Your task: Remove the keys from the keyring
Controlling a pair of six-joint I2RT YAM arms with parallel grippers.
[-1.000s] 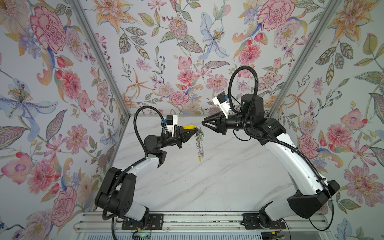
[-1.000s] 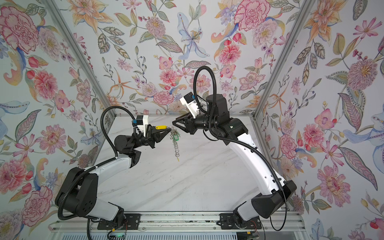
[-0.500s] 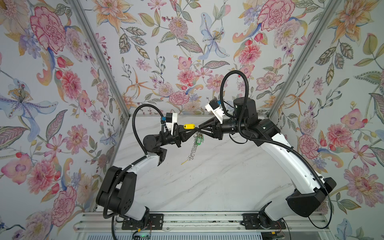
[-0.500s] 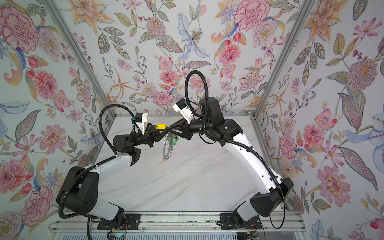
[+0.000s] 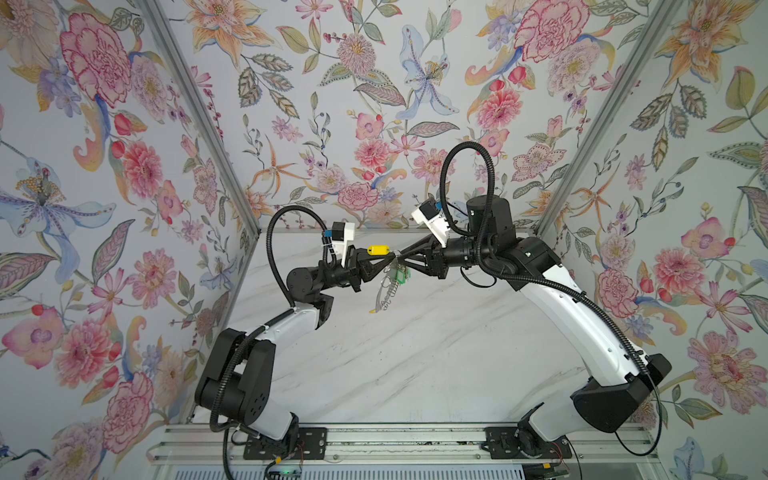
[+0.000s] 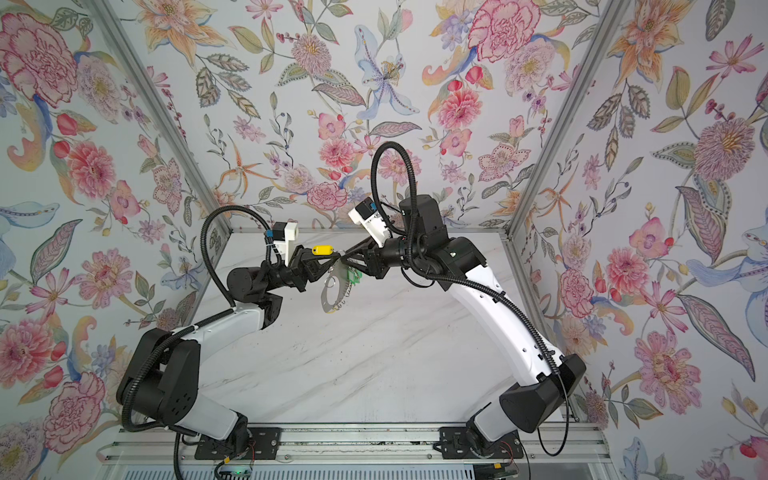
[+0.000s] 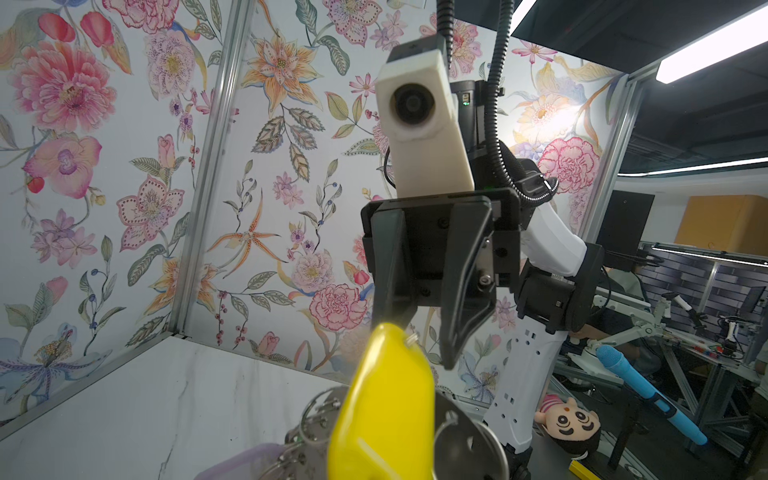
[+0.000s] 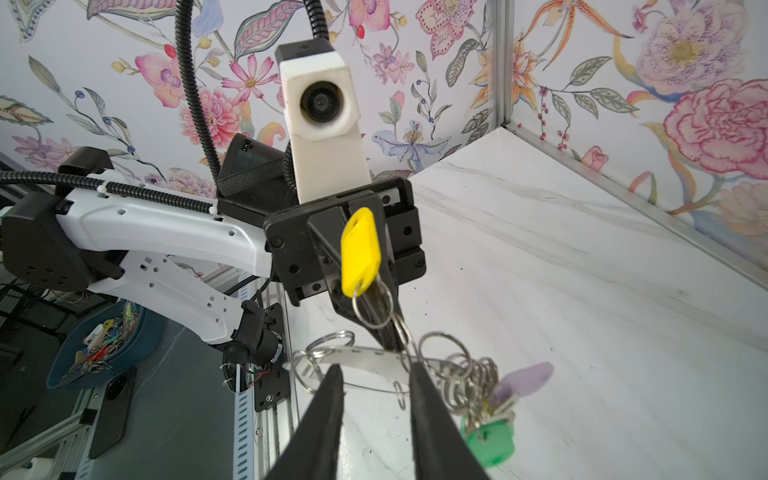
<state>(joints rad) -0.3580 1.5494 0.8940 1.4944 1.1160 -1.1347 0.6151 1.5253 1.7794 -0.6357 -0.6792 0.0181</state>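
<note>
Currently the keyring (image 8: 365, 360) is held in the air above the far middle of the marble bench (image 5: 415, 353), between the two arms. In both top views it is seen hanging downward at a tilt from the tip of the left tool (image 5: 392, 262). That tool is clenched, its fingers pressed together at the upper rim of the grey plate, where several wire loops (image 8: 332, 341) are threaded. Whether the plate itself or one of the loops is pinched cannot be told. A yellow tag (image 8: 360, 251) is laid along the top of the closed fingers, pointing back toward the wrist, and is joined to a wire ring near the fingertips. The right tool (image 8: 376, 370) is positioned tip to tip with the left one. Its jaws are parted a little, and a stretch of the plate's rim is seen between the two fingertips, though contact cannot be made out. Farther round the rim, keys (image 8: 478, 409) are gathered in a bunch, with a green tag (image 8: 490, 442) and a pale lilac tag (image 8: 525, 378) among them.
</note>
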